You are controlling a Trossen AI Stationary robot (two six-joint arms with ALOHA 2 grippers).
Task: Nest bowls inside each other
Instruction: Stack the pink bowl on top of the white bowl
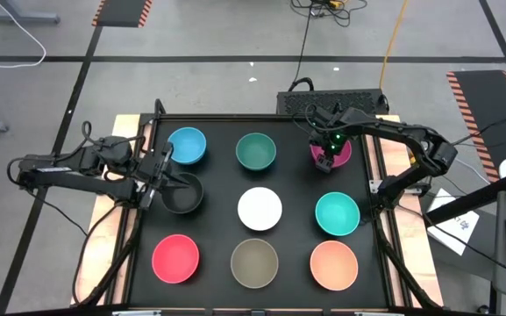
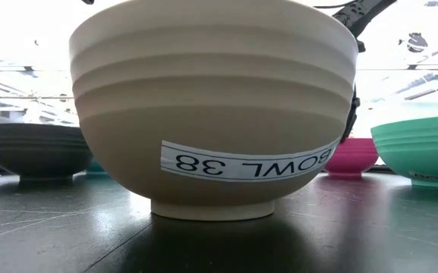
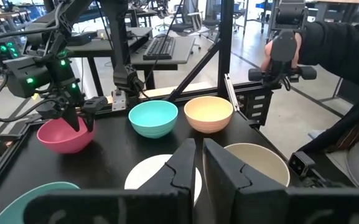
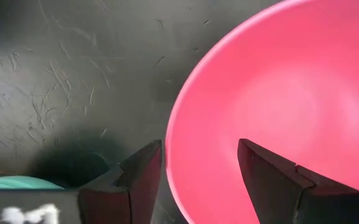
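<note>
Nine bowls stand in three rows on the black table (image 1: 217, 175): light blue (image 1: 187, 145), dark green (image 1: 255, 151) and magenta (image 1: 340, 154) at the far side. Black (image 1: 182, 195), white (image 1: 260, 209) and teal (image 1: 337, 213) are in the middle. Red-pink (image 1: 175, 259), olive-grey (image 1: 254, 262) and peach-orange (image 1: 333, 265) are near. My right gripper (image 4: 201, 152) points down, open, astride the magenta bowl's rim (image 4: 173, 143). My left gripper (image 3: 199, 165) is shut and hangs over the black bowl's far left edge, touching nothing. My right gripper comes from above with one finger (image 4: 143, 171) outside the magenta bowl's rim, on its near left side, and the other finger (image 4: 269, 177) inside the bowl. I cannot tell whether either finger touches it. The bowl stands upright on the table.
Each bowl stands apart from its neighbours, with bare table between them. A wooden frame (image 1: 123, 132) edges the table. In the left wrist view a person's hand (image 3: 285, 46) holds a handle beyond the table's right side. Desks and a keyboard (image 3: 160, 46) stand farther off.
</note>
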